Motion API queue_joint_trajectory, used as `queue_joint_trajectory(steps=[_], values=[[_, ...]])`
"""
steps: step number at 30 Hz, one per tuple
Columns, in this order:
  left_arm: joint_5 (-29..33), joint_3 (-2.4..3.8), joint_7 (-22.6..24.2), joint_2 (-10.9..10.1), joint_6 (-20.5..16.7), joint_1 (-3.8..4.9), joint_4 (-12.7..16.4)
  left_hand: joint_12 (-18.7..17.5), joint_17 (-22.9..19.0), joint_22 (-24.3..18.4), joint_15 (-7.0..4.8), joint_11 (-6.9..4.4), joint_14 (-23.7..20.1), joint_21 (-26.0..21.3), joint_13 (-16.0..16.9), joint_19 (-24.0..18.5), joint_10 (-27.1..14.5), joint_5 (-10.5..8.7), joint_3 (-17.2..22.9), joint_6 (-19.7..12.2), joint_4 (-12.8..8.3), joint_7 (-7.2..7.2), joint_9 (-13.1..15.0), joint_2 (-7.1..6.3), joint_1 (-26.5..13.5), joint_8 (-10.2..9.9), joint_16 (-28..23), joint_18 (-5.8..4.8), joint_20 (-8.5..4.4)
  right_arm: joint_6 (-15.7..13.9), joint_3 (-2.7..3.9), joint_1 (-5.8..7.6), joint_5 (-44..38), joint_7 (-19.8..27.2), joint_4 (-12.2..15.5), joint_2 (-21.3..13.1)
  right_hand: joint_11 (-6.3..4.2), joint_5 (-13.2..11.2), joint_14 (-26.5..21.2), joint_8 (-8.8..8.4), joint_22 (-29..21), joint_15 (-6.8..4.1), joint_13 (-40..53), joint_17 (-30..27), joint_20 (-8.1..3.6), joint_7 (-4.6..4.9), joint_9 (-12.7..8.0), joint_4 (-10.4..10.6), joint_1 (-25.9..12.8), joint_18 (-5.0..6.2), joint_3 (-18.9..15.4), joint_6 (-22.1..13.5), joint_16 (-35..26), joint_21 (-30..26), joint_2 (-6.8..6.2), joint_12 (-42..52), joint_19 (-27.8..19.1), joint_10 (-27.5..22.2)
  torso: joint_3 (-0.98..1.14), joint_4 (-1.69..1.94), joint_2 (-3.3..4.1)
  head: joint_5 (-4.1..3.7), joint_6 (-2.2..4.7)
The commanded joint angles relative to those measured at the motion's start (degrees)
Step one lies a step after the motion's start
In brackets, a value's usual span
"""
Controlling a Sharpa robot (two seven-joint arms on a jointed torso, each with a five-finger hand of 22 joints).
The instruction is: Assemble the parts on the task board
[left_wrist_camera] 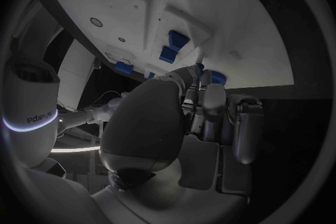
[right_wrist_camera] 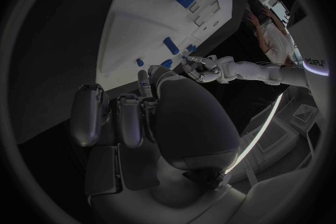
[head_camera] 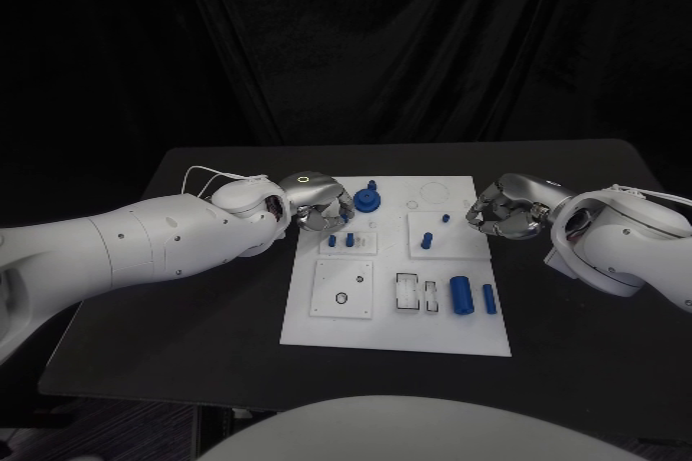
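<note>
The white task board (head_camera: pixel 397 321) lies mid-table. At its far edge stands a blue knobbed part (head_camera: pixel 366 200); my left hand (head_camera: pixel 320 203) is right beside it with curled fingers. In the left wrist view the fingertips (left_wrist_camera: pixel 203 75) reach a blue part (left_wrist_camera: pixel 218 78), but a grip does not show clearly. My right hand (head_camera: pixel 505 209) hovers at the board's right edge, fingers curled in with nothing in them (right_wrist_camera: pixel 119 117). Short blue pegs (head_camera: pixel 340 240) and another peg (head_camera: pixel 427 240) stand in raised plates. A thick blue cylinder (head_camera: pixel 460 293) and a slim one (head_camera: pixel 489 299) lie near the front right.
A raised plate with a small ring hole (head_camera: pixel 342 289) and several rectangular slots (head_camera: pixel 415 293) sit at the board's front. The black table (head_camera: pixel 188 321) extends on both sides of the board. Dark curtains hang behind.
</note>
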Motion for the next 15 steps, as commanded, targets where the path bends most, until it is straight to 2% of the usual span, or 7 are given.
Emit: queue_joint_trajectory(steps=[1, 15], values=[[-0.3, -0.03, 0.3, 0.3, 0.9, -0.26, -0.1, 0.3, -0.1, 15.1, -0.03, -0.03, -0.4, -0.2, 0.0, 6.0, 0.3, -0.23, -0.2, 0.3, 0.0, 0.0, 0.0, 0.16, -0.3, 0.3, -0.2, -0.8, -0.5, 0.3, 0.04, -0.15, 0.0, -0.7, 0.0, 0.0, -0.4, 0.3, 4.3, 0.3, 10.0, -0.3, 9.7, 6.6, -0.22, 0.16, 0.1, 0.0, 0.0, 0.89, 0.4, 0.4, -0.2, -0.2, 0.0, -0.3, 0.3, 2.1, 0.0, 0.01, 0.0, 0.1, 0.0], [-0.3, -0.03, 0.2, 0.9, 2.0, -0.54, -0.4, 0.2, -0.5, 15.1, -0.04, -0.02, -0.6, -0.2, 0.0, 6.0, 0.4, -0.22, -0.1, 0.2, 0.0, 0.0, 0.0, 0.14, -0.2, 0.2, -0.4, -0.8, -0.5, 0.6, 0.04, -0.16, 0.0, -0.9, 0.0, 0.1, -0.41, 0.3, 4.3, 0.29, 10.0, -0.31, 9.6, 6.5, -0.23, 0.15, 0.1, -0.1, 0.1, 0.89, 0.4, 0.4, -0.2, -0.2, 0.01, -0.3, 0.3, 2.0, 0.03, 0.01, 0.03, 0.04, 0.0]])
